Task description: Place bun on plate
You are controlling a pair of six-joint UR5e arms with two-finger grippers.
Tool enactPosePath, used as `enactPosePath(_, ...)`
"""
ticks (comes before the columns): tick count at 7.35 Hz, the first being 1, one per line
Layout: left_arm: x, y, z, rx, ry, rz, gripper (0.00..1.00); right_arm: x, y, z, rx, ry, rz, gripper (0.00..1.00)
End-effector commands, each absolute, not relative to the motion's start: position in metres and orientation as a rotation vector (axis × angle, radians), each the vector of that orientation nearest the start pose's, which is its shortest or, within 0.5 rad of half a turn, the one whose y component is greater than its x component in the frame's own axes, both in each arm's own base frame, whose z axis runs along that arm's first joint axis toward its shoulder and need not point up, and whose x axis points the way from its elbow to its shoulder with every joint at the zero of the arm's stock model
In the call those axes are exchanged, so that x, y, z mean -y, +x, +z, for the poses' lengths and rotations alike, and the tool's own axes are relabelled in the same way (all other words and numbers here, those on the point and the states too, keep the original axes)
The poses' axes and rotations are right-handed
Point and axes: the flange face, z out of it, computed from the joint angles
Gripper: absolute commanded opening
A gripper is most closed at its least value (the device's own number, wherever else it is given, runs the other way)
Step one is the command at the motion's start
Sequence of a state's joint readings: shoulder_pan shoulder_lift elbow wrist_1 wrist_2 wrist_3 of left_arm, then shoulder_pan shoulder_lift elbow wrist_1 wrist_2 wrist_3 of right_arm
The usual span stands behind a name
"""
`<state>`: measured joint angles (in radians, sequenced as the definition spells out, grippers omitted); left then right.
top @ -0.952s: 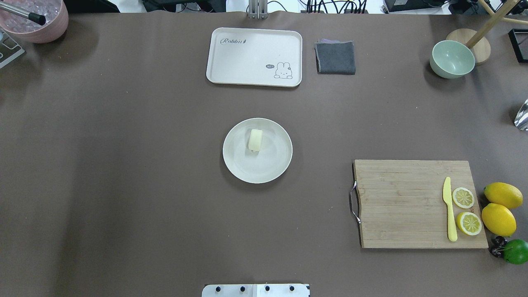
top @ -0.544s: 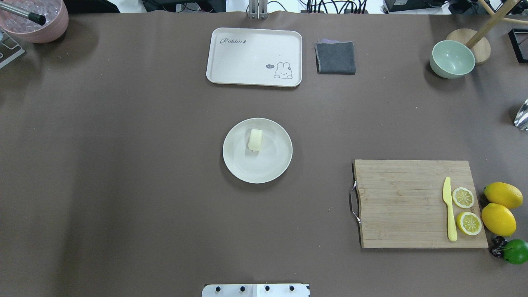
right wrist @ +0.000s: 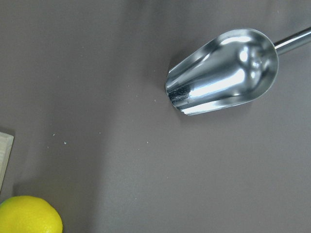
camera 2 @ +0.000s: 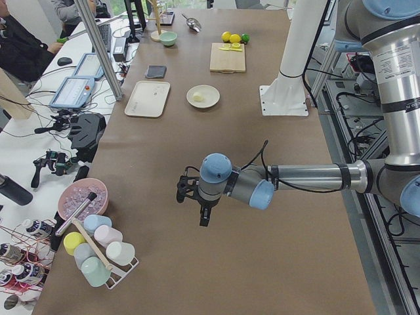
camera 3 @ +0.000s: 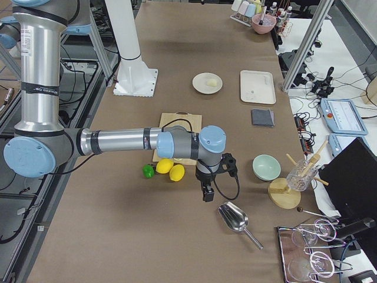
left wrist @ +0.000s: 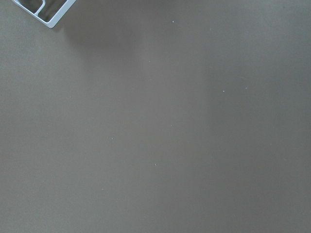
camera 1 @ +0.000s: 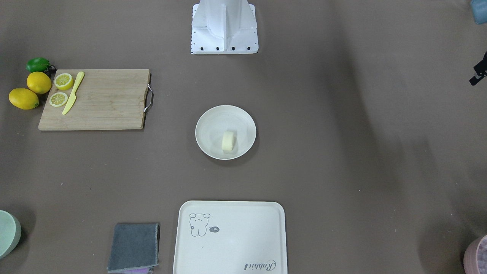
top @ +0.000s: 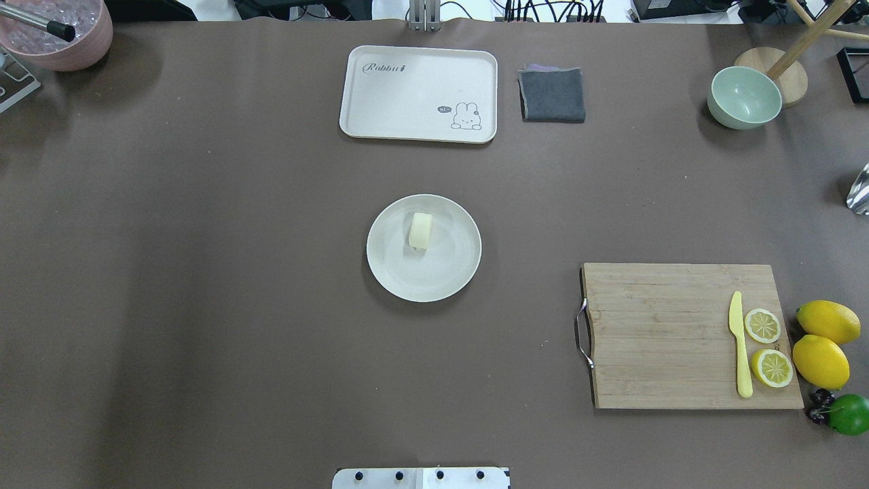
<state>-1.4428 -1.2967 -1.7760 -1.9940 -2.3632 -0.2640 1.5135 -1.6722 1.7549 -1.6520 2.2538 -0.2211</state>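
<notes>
Left end effector (camera 2: 203, 218) first: it hangs fingers-down over bare bench (left wrist: 155, 145), way out at the robot's left end. Only the side view catches it, and it is open. Right end effector (camera 3: 206, 193), same story: it points down at the robot's right end, just past the lemons (camera 3: 177, 172), with the scoop (right wrist: 223, 68) lying under its camera, and it is open too. Neither one appears in the overhead view at all. Now out to the middle, and there's the bun (top: 420, 230), sitting on the plate (top: 445, 275), apart from the rim and on the half farther from the robot's base. Its long axis runs roughly away from the robot, a touch tilted. From the left end effector the bun lies well apart toward the robot's right; from the right one, well apart toward the robot's left. Which arm is nearer? Too close to call from these views. Nothing touches the bun and nothing is above it. My read: the placing looks done, and any further move would only be the arms keeping clear of the plate.
</notes>
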Motion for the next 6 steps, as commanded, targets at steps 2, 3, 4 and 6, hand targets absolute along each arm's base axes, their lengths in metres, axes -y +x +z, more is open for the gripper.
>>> enactPosePath(2,0.393,-0.014,0.639,-0.824,0.160,-0.001,0.97,0.429,0.047,0.640,0.687,0.031,-0.256,1.00)
enactPosePath(3,0.393,-0.016,0.638,-0.825,0.164,-0.003,0.97,0.425,0.046,0.646,0.687,0.017,-0.253,1.00)
enactPosePath(4,0.393,-0.022,0.637,-0.828,0.170,-0.018,0.98,0.425,0.046,0.636,0.696,0.041,-0.262,1.00)
enactPosePath(6,0.398,-0.021,0.631,-0.826,0.182,-0.011,0.97,0.426,0.044,0.636,0.700,0.043,-0.264,1.00)
